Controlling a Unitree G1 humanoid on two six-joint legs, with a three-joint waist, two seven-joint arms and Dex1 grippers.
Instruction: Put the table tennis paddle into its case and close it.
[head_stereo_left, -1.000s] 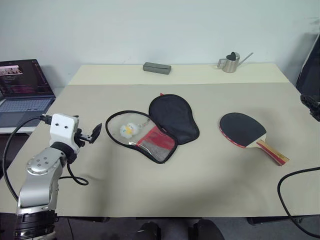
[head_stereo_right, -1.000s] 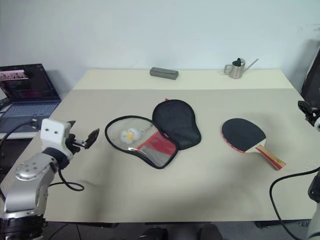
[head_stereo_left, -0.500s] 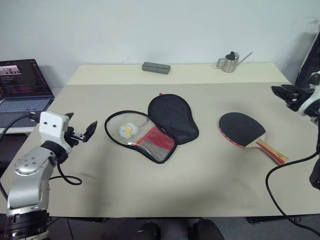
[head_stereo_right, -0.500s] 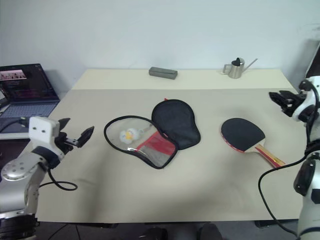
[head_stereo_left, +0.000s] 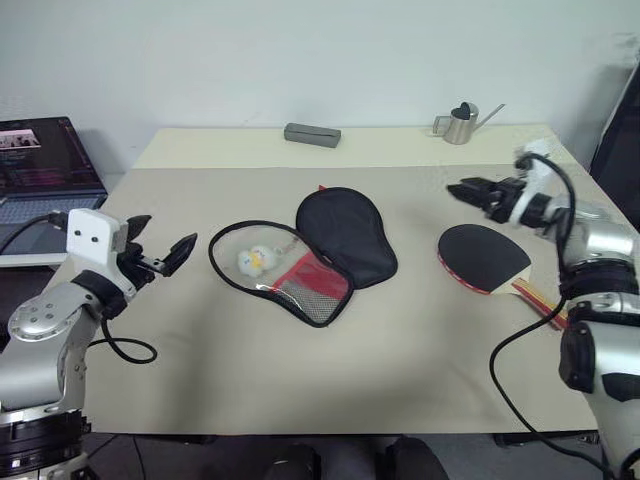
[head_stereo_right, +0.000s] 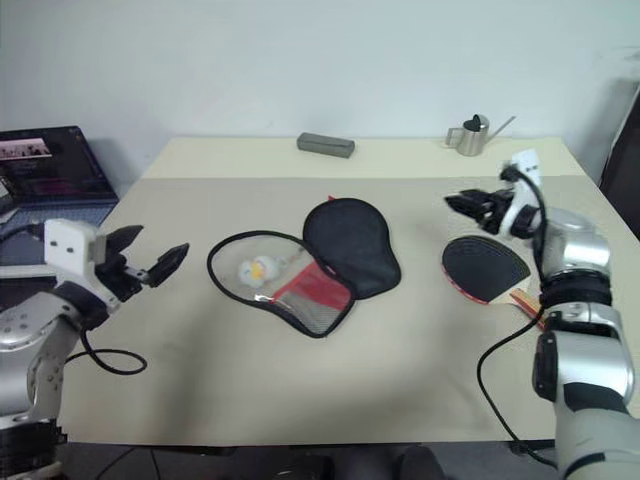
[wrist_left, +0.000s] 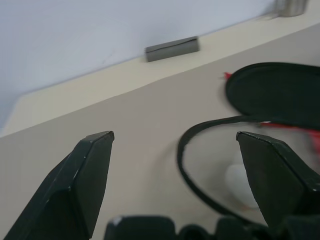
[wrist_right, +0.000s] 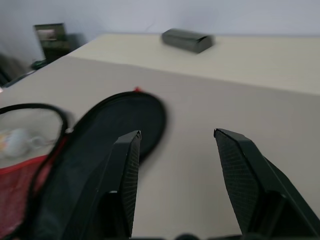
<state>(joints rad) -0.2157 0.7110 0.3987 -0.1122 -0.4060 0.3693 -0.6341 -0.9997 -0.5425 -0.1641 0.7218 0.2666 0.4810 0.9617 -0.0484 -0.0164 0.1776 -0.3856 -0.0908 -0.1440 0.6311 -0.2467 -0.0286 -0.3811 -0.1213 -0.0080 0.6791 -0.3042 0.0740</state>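
Lying unzipped at frame centre: case (head_stereo_left: 320, 250), flaps spread flat on table (head_stereo_left: 400, 360). Table tennis paddle (head_stereo_left: 485, 258) lay right of centre, outside case. Right gripper (head_stereo_left: 468, 190) hovered at paddle's upper left, fingers parted, empty. Left gripper (head_stereo_left: 160, 240) at left edge, fingers spread wide, empty.

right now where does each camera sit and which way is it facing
Left eye view: on the head, looking forward and down over the table; left gripper and right gripper both open, with their arms.
Right eye view: beside it, same scene: open case, table tennis paddle, small metal watering can.
Left wrist view: along its own fingers toward the case and grey box.
Right wrist view: along its own fingers toward the case.
Both wrist views share the case and grey box.
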